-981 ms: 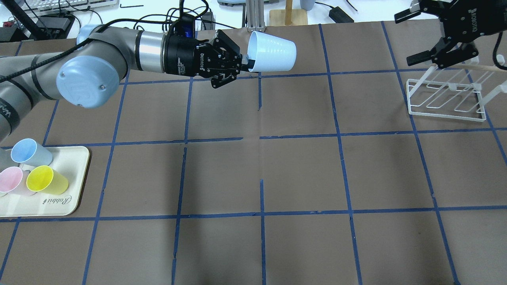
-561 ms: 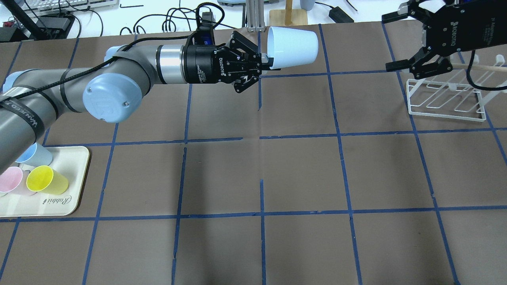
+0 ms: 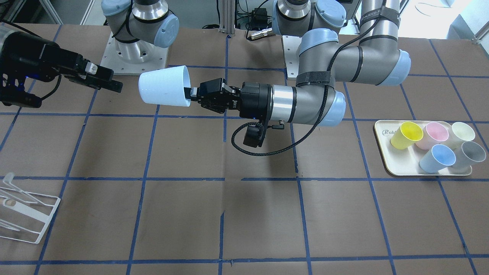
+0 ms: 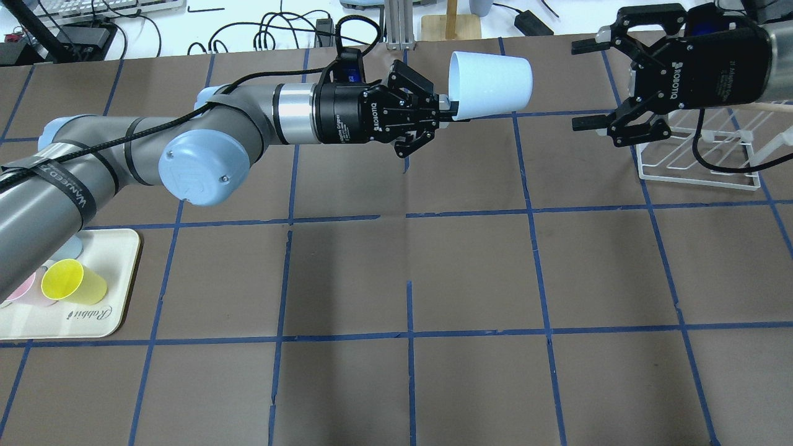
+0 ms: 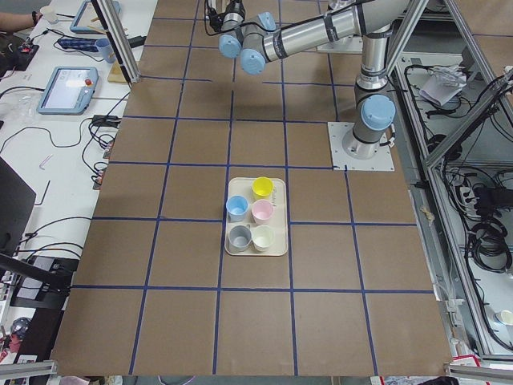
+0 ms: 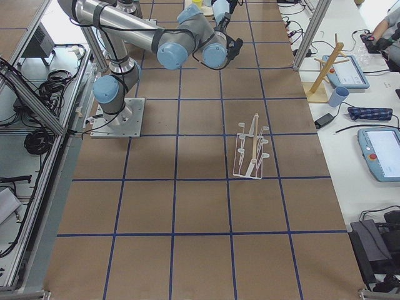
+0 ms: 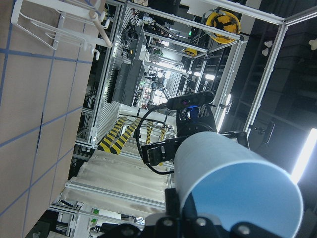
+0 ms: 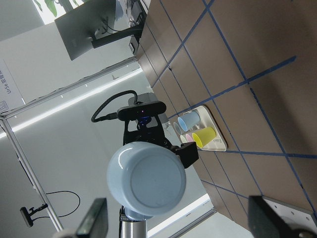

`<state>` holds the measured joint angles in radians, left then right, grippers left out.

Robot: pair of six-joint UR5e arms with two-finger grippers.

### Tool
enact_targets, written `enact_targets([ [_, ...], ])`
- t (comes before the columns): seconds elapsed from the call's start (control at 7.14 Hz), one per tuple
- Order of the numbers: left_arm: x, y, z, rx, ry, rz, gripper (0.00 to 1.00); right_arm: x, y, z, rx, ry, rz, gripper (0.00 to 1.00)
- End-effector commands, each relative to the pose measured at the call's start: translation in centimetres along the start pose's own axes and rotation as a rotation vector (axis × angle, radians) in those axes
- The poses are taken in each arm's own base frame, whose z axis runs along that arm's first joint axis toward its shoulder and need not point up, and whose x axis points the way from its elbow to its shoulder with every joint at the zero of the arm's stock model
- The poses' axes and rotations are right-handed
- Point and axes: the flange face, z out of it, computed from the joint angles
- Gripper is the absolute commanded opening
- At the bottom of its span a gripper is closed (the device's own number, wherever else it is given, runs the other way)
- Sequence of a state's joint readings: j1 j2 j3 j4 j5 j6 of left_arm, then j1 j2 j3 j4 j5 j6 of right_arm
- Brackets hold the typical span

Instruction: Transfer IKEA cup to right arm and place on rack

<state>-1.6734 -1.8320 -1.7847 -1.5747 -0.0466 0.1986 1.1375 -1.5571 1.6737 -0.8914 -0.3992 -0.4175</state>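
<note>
My left gripper (image 4: 447, 109) is shut on the rim of the pale light-blue IKEA cup (image 4: 492, 83) and holds it sideways in the air, bottom toward the right arm. It also shows in the front view (image 3: 162, 90) and the left wrist view (image 7: 233, 183). My right gripper (image 4: 579, 85) is open and empty, facing the cup's bottom (image 8: 147, 178) with a gap between them. Its fingers (image 8: 94, 223) stand wide on either side. The white wire rack (image 4: 700, 158) stands on the table behind and below the right gripper, and also shows in the right view (image 6: 250, 153).
A cream tray (image 3: 382, 152) at the left arm's side holds the second light-blue cup (image 3: 436, 157), a yellow cup (image 3: 407, 134), and pink, white and grey cups. The left arm's black cable loop (image 3: 259, 151) hangs under its wrist. A wooden stand (image 4: 451, 25) is at the far edge.
The left arm has carried the cup to the right, toward the right gripper. The right gripper has moved left and down and turned its open fingers toward the cup.
</note>
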Motion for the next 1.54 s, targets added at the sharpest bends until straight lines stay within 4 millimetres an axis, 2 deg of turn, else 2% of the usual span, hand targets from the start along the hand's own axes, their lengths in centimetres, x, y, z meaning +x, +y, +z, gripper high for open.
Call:
enact_targets([
  [0.0,-0.1,0.1,0.4,-0.007,0.000,-0.001,0.00,-0.3,0.0,1.4,-0.013,-0.017,-0.012,1.00],
  [0.28,-0.1,0.2,0.5,-0.008,0.000,-0.001,0.00,-0.5,0.0,1.7,-0.011,-0.032,-0.012,1.00],
  [0.42,-0.3,0.1,0.5,-0.008,0.000,-0.002,0.00,-0.7,0.3,2.9,-0.033,-0.025,-0.018,1.00],
  [0.56,-0.3,0.0,0.5,-0.008,0.000,-0.004,0.00,-0.7,0.3,3.2,-0.038,-0.023,-0.020,1.00],
  [1.4,-0.2,-0.2,0.6,-0.003,0.031,-0.005,0.00,0.1,-0.8,3.8,-0.056,-0.023,0.012,1.00],
])
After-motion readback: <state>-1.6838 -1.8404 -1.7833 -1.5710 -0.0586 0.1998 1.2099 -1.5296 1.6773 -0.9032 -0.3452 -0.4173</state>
